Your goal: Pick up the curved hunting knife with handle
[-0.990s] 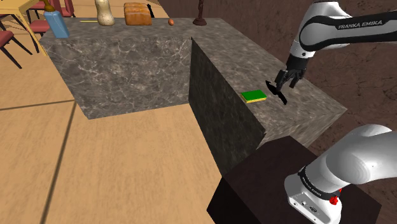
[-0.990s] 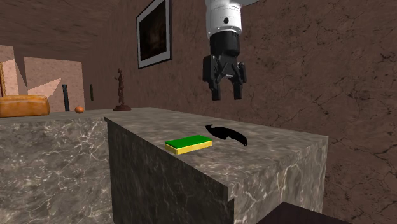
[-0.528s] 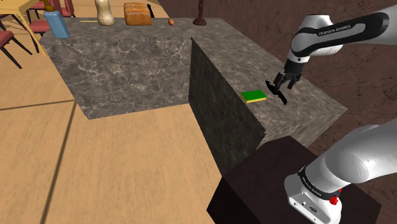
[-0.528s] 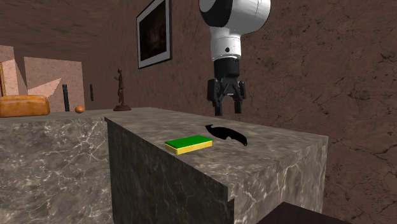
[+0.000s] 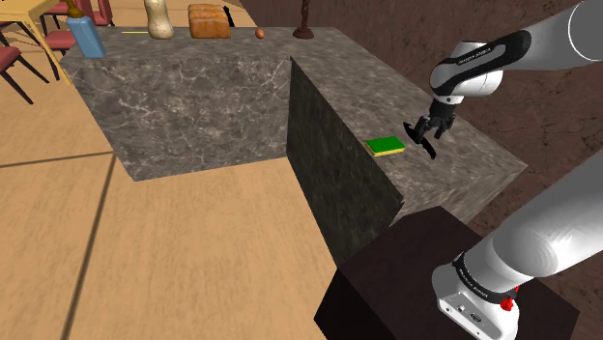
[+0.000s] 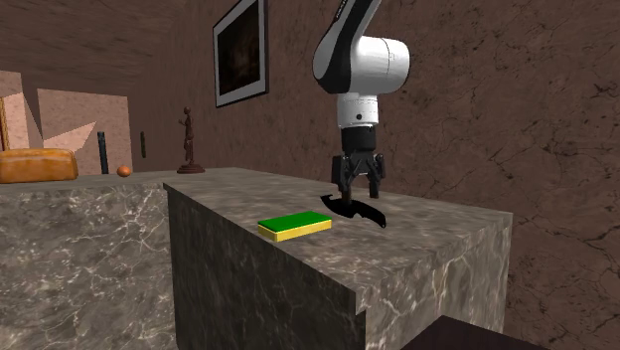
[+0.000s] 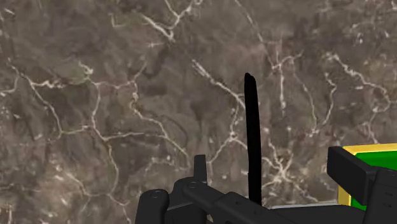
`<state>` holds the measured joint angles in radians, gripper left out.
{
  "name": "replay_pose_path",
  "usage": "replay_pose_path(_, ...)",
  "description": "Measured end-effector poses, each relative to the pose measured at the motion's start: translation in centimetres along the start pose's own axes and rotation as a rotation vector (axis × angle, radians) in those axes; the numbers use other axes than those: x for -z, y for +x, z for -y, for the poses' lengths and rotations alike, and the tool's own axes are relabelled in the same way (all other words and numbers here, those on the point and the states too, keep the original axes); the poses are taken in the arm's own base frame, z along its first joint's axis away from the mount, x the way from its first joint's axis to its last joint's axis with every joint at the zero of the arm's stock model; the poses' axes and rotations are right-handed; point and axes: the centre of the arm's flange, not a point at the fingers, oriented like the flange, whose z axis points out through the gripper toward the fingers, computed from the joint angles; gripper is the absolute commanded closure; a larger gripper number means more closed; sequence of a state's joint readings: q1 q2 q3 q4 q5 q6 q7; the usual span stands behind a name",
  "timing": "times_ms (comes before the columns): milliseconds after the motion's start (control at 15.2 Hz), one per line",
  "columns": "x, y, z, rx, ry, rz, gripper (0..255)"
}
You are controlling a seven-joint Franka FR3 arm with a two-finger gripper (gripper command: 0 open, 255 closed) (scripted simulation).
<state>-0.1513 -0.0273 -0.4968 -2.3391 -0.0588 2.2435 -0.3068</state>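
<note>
The knife (image 6: 356,210) is all black and curved, standing on its edge on the marble counter (image 6: 437,244) just beyond a green and yellow sponge (image 6: 294,226). My gripper (image 6: 359,194) points straight down and hangs close over the knife's middle, open, with one finger on each side of it. In the shoulder view the gripper (image 5: 422,133) is right above the knife (image 5: 429,148), beside the sponge (image 5: 386,146). The wrist view has the knife (image 7: 252,140) as a thin black strip between the parted fingers (image 7: 350,168). The fingers do not clasp it.
The counter (image 5: 464,169) drops at a dark side wall to the wooden floor. At its far end stand a bread loaf (image 5: 209,21), an orange (image 5: 260,33), a statuette (image 5: 304,19) and a blue bottle (image 5: 85,34). My stand (image 5: 406,280) is below.
The gripper has come down from well above the counter to just over the knife, staying open. The knife and sponge have not moved.
</note>
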Motion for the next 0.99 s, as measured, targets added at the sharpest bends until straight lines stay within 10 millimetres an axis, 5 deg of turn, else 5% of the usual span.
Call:
replay_pose_path(462, -3.5, 0.5, -0.4, -0.002, -0.001, -0.001, 0)
replay_pose_path(528, -3.8, 0.5, -0.4, -0.002, -0.001, -0.001, 255)
replay_pose_path(990, -3.5, 0.8, 0.2, 0.01, 0.002, -0.012, 255)
